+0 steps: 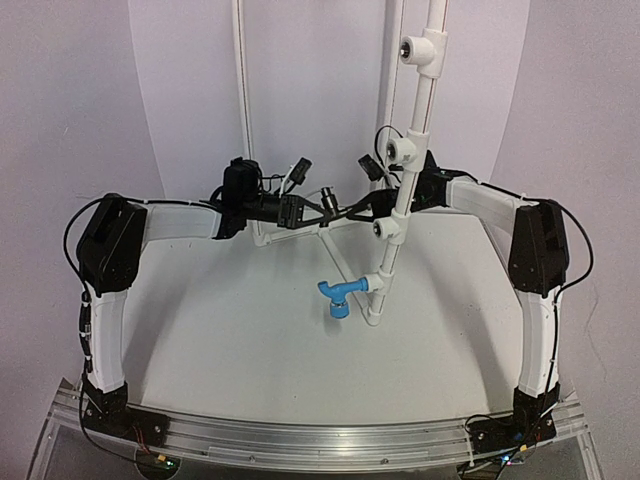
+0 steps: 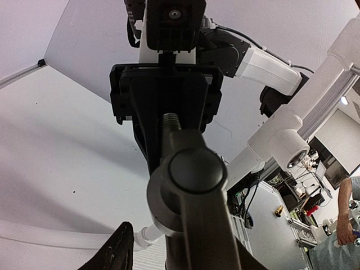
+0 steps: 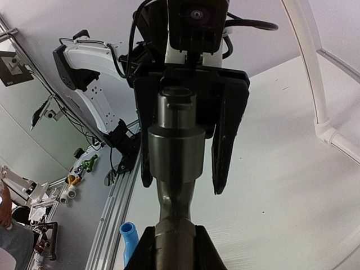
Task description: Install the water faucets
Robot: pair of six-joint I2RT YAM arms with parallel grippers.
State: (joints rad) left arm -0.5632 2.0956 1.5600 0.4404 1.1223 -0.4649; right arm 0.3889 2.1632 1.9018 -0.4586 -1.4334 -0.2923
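The black faucet (image 1: pixel 326 198) hangs in the air between both grippers, above the back of the table. My right gripper (image 3: pixel 175 247) is shut on its body (image 3: pixel 175 146); in the top view that gripper (image 1: pixel 346 212) sits just left of the white pipe. My left gripper (image 1: pixel 308 207) is open, its fingers straddling the faucet's round end with a gap on one side. In the left wrist view the faucet (image 2: pixel 194 169) fills the middle, and one finger (image 2: pixel 119 248) stands apart from it. The blue faucet (image 1: pixel 337 295) sits in the lowest tee, spout up, and also shows in the right wrist view (image 3: pixel 128 239).
An upright white pipe (image 1: pixel 412 150) carries tee fittings with open round sockets (image 1: pixel 412 48), (image 1: pixel 398 150), (image 1: pixel 384 229). White pipe legs (image 1: pixel 300 240) lie on the table behind the grippers. An aluminium rail (image 1: pixel 320 435) runs along the near edge.
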